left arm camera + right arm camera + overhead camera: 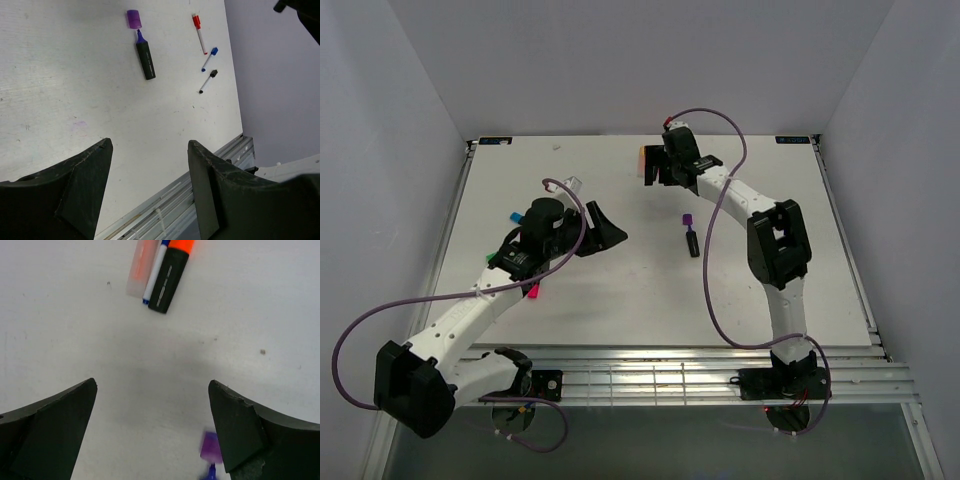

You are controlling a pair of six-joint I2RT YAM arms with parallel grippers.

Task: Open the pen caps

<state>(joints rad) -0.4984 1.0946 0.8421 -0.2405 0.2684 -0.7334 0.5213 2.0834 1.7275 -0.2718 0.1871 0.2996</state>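
L end effector & R end effector: both released, empty. On table, purple cap lies off marker, just beyond tip, axis approx. in line w/ barrel.

Purple cap was blurred, its edge lost against a finger of the right gripper; its marker ran off the bottom edge. Orange cap, ahead of that gripper, was clipped at top.
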